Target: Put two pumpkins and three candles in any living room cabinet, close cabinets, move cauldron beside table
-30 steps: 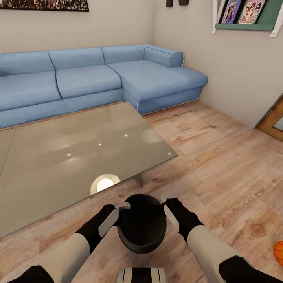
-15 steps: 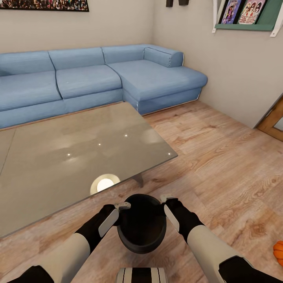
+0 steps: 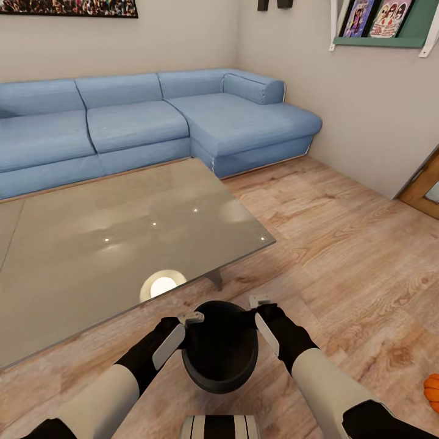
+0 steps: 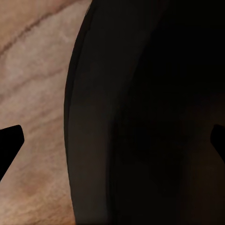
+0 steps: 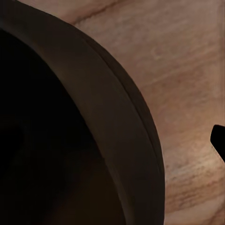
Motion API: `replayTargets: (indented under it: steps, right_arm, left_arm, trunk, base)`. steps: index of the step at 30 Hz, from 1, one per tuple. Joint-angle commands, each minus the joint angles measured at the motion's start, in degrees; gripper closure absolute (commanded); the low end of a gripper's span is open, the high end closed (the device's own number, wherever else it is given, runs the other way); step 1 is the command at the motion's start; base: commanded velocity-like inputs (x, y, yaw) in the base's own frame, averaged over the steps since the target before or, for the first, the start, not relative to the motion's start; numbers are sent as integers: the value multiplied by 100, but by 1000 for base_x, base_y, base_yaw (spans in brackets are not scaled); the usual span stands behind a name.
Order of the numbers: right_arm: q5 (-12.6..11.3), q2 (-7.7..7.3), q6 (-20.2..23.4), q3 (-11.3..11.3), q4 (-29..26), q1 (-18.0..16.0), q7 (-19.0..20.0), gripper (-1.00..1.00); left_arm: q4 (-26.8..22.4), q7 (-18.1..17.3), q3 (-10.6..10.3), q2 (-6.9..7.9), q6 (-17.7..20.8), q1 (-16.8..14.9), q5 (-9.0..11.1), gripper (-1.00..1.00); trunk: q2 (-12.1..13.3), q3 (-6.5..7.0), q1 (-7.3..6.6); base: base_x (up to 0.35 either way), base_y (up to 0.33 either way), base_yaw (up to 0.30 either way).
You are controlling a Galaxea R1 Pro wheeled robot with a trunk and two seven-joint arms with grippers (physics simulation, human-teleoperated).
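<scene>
**Black cauldron gripped on both sides, just off the glass table's near edge**

The cauldron (image 3: 220, 347) is a round, matte black pot with a swollen belly and a flared rim; its inside looks dark and I can make out nothing in it. It sits between the two arms over the wood-grain plank floor (image 3: 341, 244), just beside the near edge of the table (image 3: 110, 244), whose glossy grey top mirrors ceiling lights as small bright dots and one larger pale disc.

Both arms reach forward and inward, white forearms ending in black wrists. The left gripper (image 3: 190, 319) pinches the rim on its side, and the right gripper (image 3: 261, 302) pinches the opposite rim; each has one finger on either side of the pot's wall. In the left wrist view the dark curved wall of the pot (image 4: 140, 122) runs between the two black fingertips (image 4: 9, 140); the right wrist view shows the stepped rim (image 5: 126, 122) curving against the floor.

An orange ribbed pumpkin (image 3: 432, 392) lies on the floor well to the right. A soft blue corner sofa (image 3: 152, 122) stands behind the table.
</scene>
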Motion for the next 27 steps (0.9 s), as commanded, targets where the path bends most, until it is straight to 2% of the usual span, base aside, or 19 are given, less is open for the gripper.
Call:
replayTargets:
  steps: [1,15,21,23,27]
  right_arm:
    - [-59,-4,22,28,-18,-2,-54,-100]
    - [-63,-5,24,29,-62,3,-53,-100]
    - [-53,-27,23,30,-707,136,-54,-100]
    - [-46,-35,21,28,-1113,328,-51,-100]
    - [-35,-64,12,27,-2004,773,-45,-100]
  left_arm:
    - [-23,60,-22,4,4,8,60,-100]
    - [-61,68,-31,2,2,28,59,-100]
    - [-383,89,-20,23,-5,142,47,-100]
    - [-567,112,-8,44,-34,226,19,-100]
    - [-854,122,-10,76,-425,372,-141,-100]
  trunk:
    - [-2,-4,-1]
    - [-2,-4,-1]
    - [-2,-4,-1]
    - [-2,-4,-1]
    - [-2,-4,-1]
  base:
    - [0,0,0]
    - [-111,-19,0]
    - [-14,-2,0]
    - [-4,0,0]
    - [-1,0,0]
